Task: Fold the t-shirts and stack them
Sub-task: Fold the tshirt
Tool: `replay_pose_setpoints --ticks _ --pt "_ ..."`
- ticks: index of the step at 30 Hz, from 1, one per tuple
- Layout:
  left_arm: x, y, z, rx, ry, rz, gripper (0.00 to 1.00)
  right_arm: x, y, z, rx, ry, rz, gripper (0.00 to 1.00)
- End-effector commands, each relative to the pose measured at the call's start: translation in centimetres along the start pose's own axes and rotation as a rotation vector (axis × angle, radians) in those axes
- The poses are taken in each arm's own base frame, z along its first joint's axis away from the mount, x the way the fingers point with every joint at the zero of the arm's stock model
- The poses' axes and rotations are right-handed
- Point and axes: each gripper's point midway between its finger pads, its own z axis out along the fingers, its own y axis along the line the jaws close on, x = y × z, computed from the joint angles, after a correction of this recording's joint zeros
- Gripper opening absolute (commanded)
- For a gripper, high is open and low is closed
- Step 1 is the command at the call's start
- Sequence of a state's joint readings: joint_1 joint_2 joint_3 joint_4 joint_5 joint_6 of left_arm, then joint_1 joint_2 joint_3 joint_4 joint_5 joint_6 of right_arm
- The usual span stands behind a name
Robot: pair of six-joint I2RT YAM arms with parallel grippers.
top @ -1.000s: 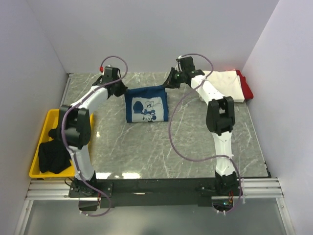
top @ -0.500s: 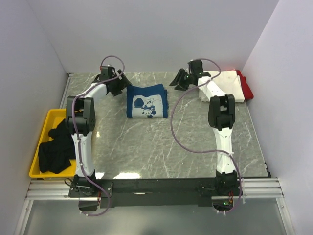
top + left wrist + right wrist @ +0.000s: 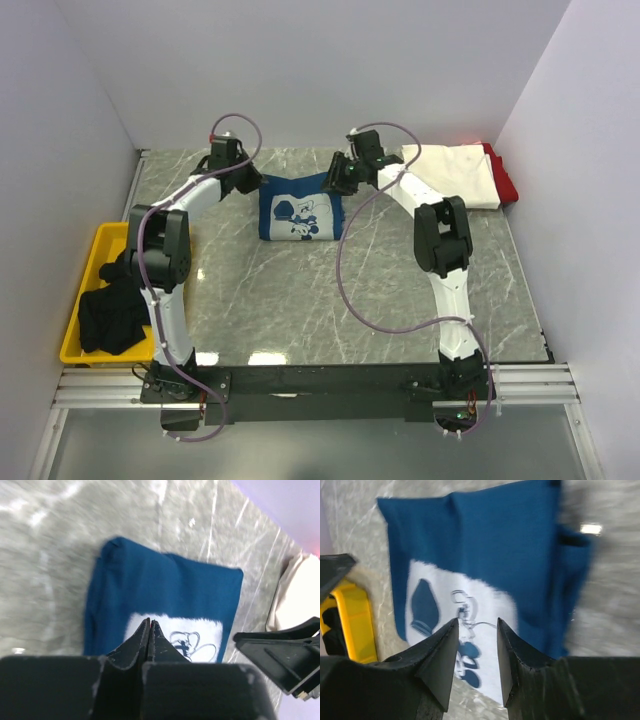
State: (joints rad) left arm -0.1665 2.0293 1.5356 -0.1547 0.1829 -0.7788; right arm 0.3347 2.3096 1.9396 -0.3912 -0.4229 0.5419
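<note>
Navy t-shirt (image 3: 300,213) folded flat, print up, upper centre of the top view. Left gripper (image 3: 245,180) just beside its upper-left corner, fingers pressed together, empty. Right gripper (image 3: 338,180) by its upper-right corner, jaws parted, holding nothing.

Tally of items in view, by kind.
Tees lying singly: three, being one navy-blue tee (image 3: 300,215), one white tee (image 3: 455,168) and one red tee (image 3: 506,186). One heap of black tees (image 3: 108,320), pieces not countable. One yellow bin (image 3: 88,262). One marble table (image 3: 300,300). Two arms: left arm (image 3: 195,195), right arm (image 3: 405,190). Two grippers: left gripper (image 3: 150,624), right gripper (image 3: 476,622). Two purple cables (image 3: 338,266).
</note>
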Motion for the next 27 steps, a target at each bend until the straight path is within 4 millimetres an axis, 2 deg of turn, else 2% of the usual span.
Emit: replay_pose_setpoints --ticks 1,5,8,10,15,16,20,23,27 --pt "0.8 -1.3 1.3 0.021 0.014 0.030 0.00 -2.3 2.9 -0.3 -0.047 -0.069 -0.070 0.43" --pt "2.1 -0.9 3.0 0.014 0.051 0.024 0.00 -2.0 2.5 1.4 -0.055 -0.039 -0.044 0.43" --pt "3.0 0.6 3.8 -0.031 0.069 0.003 0.00 -2.2 0.9 2.3 -0.042 -0.031 -0.007 0.43" --pt "3.9 2.0 4.2 -0.073 0.083 -0.010 0.00 -2.3 -1.0 3.1 -0.030 -0.016 0.026 0.43" --pt "5.3 3.8 4.5 -0.116 0.103 -0.031 0.00 -1.3 -4.5 4.2 0.022 0.030 0.076 0.43" --pt "5.7 4.1 4.5 -0.124 0.108 -0.037 0.00 -1.2 -5.3 4.2 0.036 0.033 0.093 0.43" --pt "6.0 4.5 4.5 -0.128 0.114 -0.044 0.00 -1.1 -6.1 3.8 0.041 0.041 0.121 0.42" --pt "5.8 4.2 4.3 -0.121 0.113 -0.036 0.00 -1.8 -5.9 3.0 0.040 0.028 0.111 0.42" --pt "4.8 2.8 3.7 -0.085 0.102 -0.015 0.00 -3.2 -4.7 0.6 0.032 -0.015 0.079 0.46"
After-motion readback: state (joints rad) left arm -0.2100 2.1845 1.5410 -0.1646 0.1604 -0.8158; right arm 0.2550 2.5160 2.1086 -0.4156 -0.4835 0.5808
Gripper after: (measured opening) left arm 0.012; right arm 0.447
